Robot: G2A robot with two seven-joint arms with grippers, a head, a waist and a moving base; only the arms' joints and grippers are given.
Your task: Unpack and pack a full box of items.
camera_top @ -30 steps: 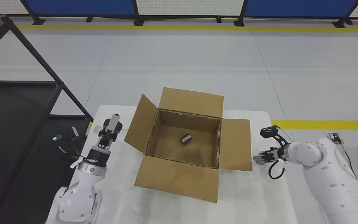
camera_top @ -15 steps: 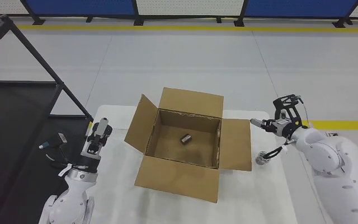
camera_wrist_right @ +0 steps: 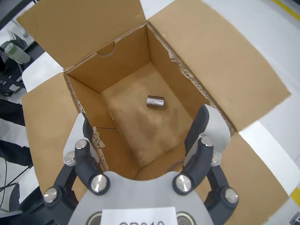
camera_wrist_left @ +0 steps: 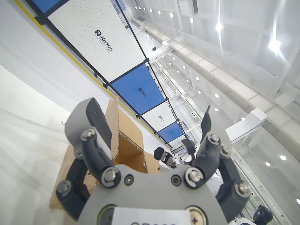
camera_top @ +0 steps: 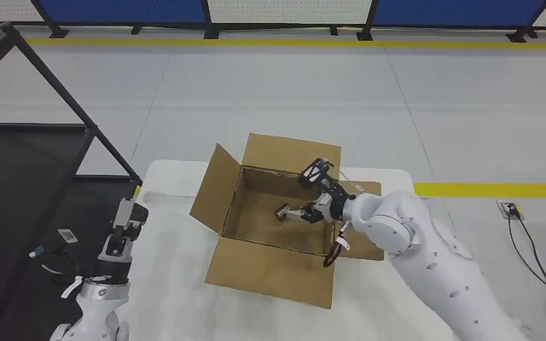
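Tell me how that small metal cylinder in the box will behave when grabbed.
The small grey metal cylinder lies on its side on the floor of the brown cardboard box, so a nudge would probably roll it. Its metallic sheen suggests steel, so it is likely rigid and heavy for its size. Its smooth curved side may slip in the open right tool.

The left gripper (camera_wrist_left: 150, 108) is seen tilted upward, its fingers (camera_wrist_left: 98, 120) spread wide apart. A cardboard box (camera_wrist_left: 131, 127), flaps raised, is pictured just beyond one fingertip, on a white table (camera_wrist_left: 28, 127). Part of the other arm (camera_wrist_left: 166, 159) is glimpsed past the box. Farther ahead, blue and white partition panels (camera_wrist_left: 140, 90) are lined up beneath a lit ceiling (camera_wrist_left: 234, 47).
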